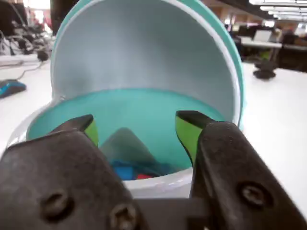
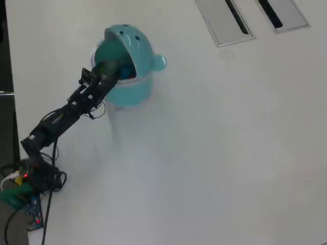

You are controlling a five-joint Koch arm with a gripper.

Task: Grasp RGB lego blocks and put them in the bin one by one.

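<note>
The teal bin (image 1: 144,108) fills the wrist view, its domed lid (image 1: 144,48) tipped back and open. A blue block (image 1: 125,170) and a red block (image 1: 144,177) lie side by side on the bin's floor, partly hidden by the white rim. My gripper (image 1: 138,128) hangs over the bin's mouth, open, with nothing between its green-padded fingertips (image 1: 184,134). In the overhead view the gripper (image 2: 113,70) reaches into the bin (image 2: 134,88) from the lower left, under the lid (image 2: 134,41).
Two flat grey slotted panels (image 2: 224,20) (image 2: 283,13) lie at the top right of the overhead view. The arm's base and cables (image 2: 30,189) sit at the lower left. A blue mouse (image 1: 10,87) lies on the table left of the bin.
</note>
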